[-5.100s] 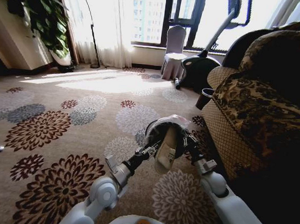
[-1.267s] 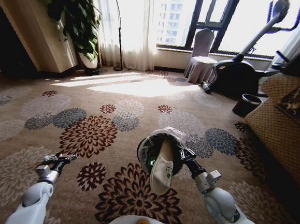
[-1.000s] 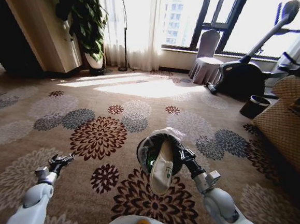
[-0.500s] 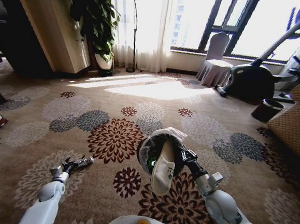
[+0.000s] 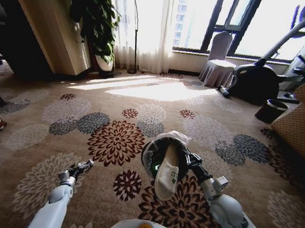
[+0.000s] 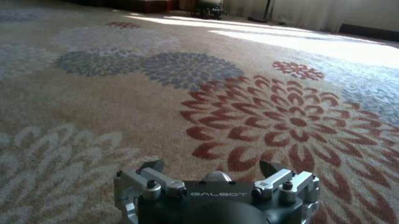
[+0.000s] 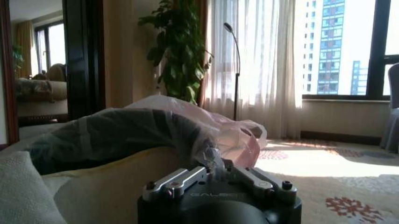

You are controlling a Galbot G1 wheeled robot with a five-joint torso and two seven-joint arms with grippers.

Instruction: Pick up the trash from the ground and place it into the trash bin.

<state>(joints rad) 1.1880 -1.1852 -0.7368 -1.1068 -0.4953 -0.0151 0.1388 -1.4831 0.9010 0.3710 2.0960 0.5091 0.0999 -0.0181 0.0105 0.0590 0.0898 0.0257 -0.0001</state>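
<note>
Right gripper (image 5: pixel 185 158) is clamped on the rim of the trash bin (image 5: pixel 155 151), holding it up off the flowered carpet (image 5: pixel 45 137) in front of the robot; the clear liner bunches over the rim, a white-pink bag (image 5: pixel 167 172) hangs out of it. Left gripper (image 6: pixel 212 173) is low over the carpet at the robot's left, fingers spread apart, holding nothing.

Trash bin (image 5: pixel 163 149) sits centre, w/ right gripper (image 5: pixel 187 158) at its 3 o'clock rim. Left gripper (image 5: pixel 83 166) lies at 8 o'clock, well apart, above carpet (image 5: pixel 113 142). Plant (image 5: pixel 94 19) at 11 o'clock.
</note>
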